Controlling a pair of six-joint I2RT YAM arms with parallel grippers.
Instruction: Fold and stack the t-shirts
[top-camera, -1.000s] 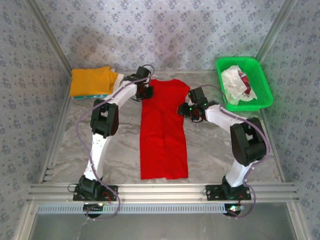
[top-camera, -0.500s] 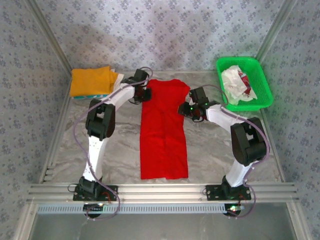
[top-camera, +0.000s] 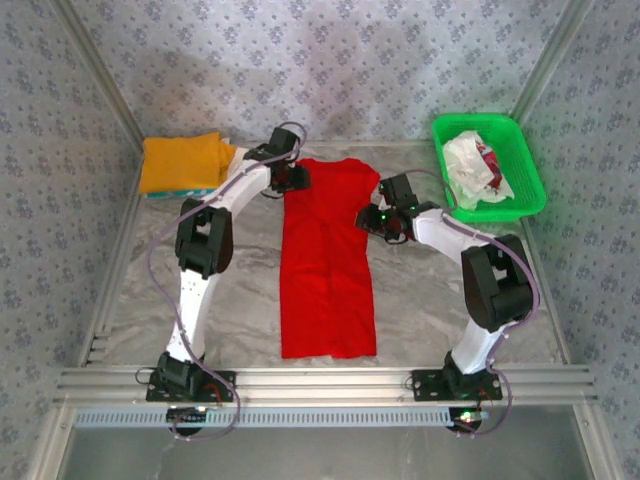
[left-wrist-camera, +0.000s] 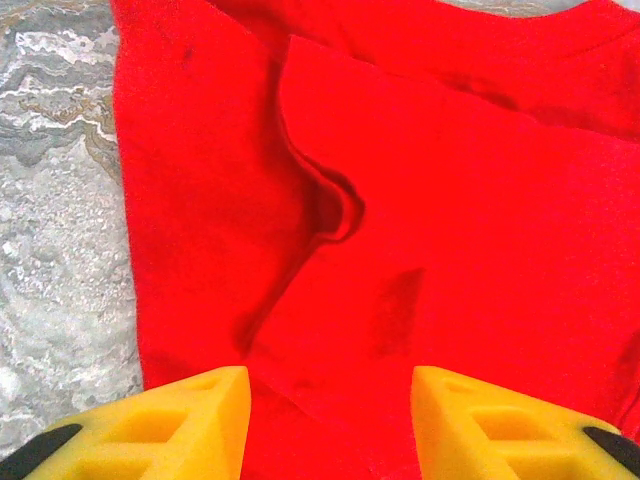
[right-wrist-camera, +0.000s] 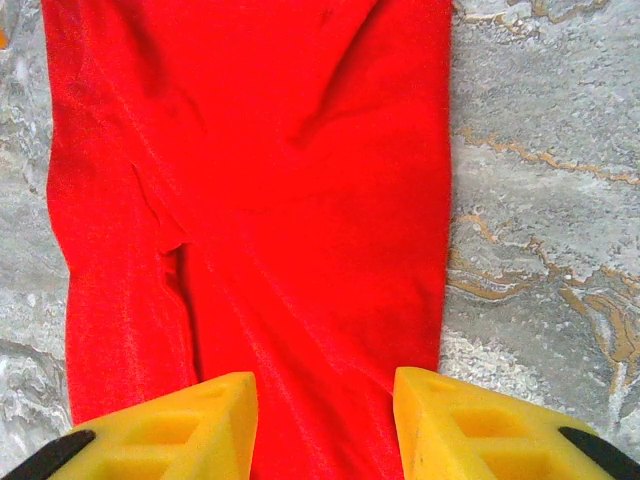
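Red cloth takes up the middle of the marble tabletop (top-camera: 235, 300). It is a red t-shirt (top-camera: 328, 262) folded lengthwise into a long narrow strip, lying flat between the two arms and running from near their bases towards the far wall.

The left end effector (top-camera: 298, 178) is at the far left corner of that strip. In its wrist view, its two yellow jaws stand apart with nothing pinched between them. The shirt lies just below them, one folded flap overlapping the layer beneath, with a curved crease where they meet.

The right end effector (top-camera: 369, 218) sits at the shirt's right edge, in the far half of the strip. Its yellow jaws are also spread and hold nothing. In its wrist view the red cloth runs away from them, smooth apart from a few wrinkles, with bare marble to the right.

Off in the far left corner, well clear of the red one, a folded orange-yellow tee (top-camera: 180, 162) lies on the tabletop. In the far right corner stands a green mesh basket (top-camera: 530, 205), and a crumpled white tee with red marks (top-camera: 472, 168) is bundled inside it.
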